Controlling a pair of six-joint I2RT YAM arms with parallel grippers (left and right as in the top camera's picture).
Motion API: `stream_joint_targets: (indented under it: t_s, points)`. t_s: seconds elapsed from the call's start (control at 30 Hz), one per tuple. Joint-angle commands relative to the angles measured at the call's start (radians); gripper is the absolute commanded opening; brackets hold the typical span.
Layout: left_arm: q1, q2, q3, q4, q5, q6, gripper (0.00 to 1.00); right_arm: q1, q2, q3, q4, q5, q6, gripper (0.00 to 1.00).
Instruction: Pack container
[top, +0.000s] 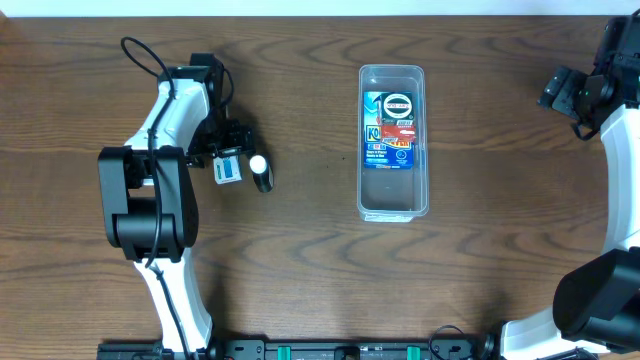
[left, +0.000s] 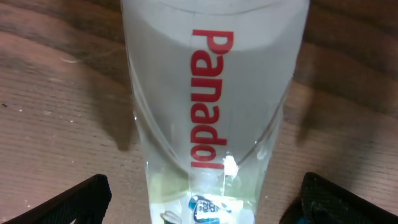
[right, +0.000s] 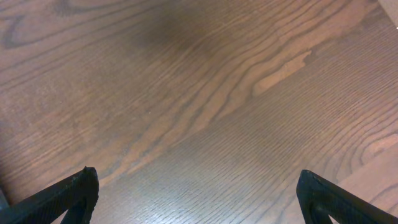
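Observation:
The container (top: 392, 192), a clear narrow bin, lies in the middle of the table with a blue printed box (top: 391, 126) flat inside its far half. My left gripper (top: 231, 152) stands open at the left, its jaws on either side of a small white box (top: 228, 168). In the left wrist view this box (left: 211, 93) carries red "Panadol" lettering and lies between the black fingertips (left: 74, 202) of my left gripper (left: 202, 202) without touching them. My right gripper (top: 566, 90) is open at the far right; the right gripper (right: 199, 196) has only bare wood between its fingers.
A dark bottle with a white cap (top: 261, 171) lies just right of the small box. The wooden table (top: 480, 270) stretches between both arms. The arm bases stand at the front edge.

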Motion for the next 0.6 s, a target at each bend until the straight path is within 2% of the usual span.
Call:
stream_joint_targets:
  t_s: [0.0, 0.57]
  points:
    - [0.003, 0.011, -0.013, 0.004, -0.015, -0.013, 0.98, -0.006, 0.009, 0.000, -0.002, 0.011, -0.012, 0.99]
    - [0.004, 0.011, -0.058, 0.051, -0.015, -0.013, 0.98, -0.006, 0.009, 0.000, -0.002, 0.010, -0.012, 0.99]
